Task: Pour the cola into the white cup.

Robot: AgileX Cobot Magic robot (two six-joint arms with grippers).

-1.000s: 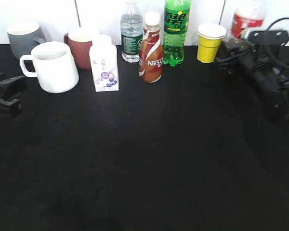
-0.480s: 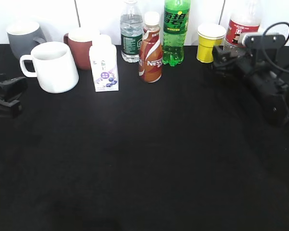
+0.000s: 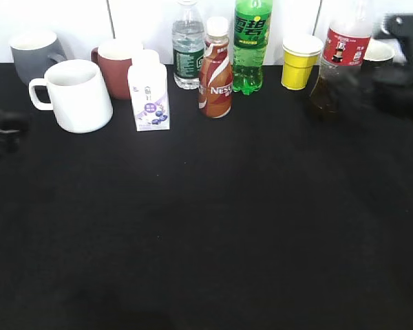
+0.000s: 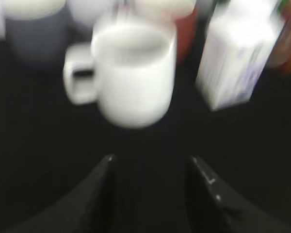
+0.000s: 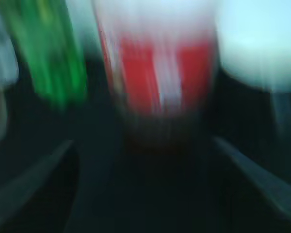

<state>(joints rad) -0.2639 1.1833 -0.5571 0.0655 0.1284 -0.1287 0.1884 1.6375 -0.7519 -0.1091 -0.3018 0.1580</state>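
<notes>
I have the cola (image 5: 155,82) dead ahead of my right gripper (image 5: 145,194), jaws spread wide either side, nothing held. It looks partly full: bottom-heavy, thin-walled, slick plastic, so I'd grip the body below the label. The white cup (image 4: 133,73) sits just ahead of my left gripper (image 4: 153,194), only part open.
</notes>
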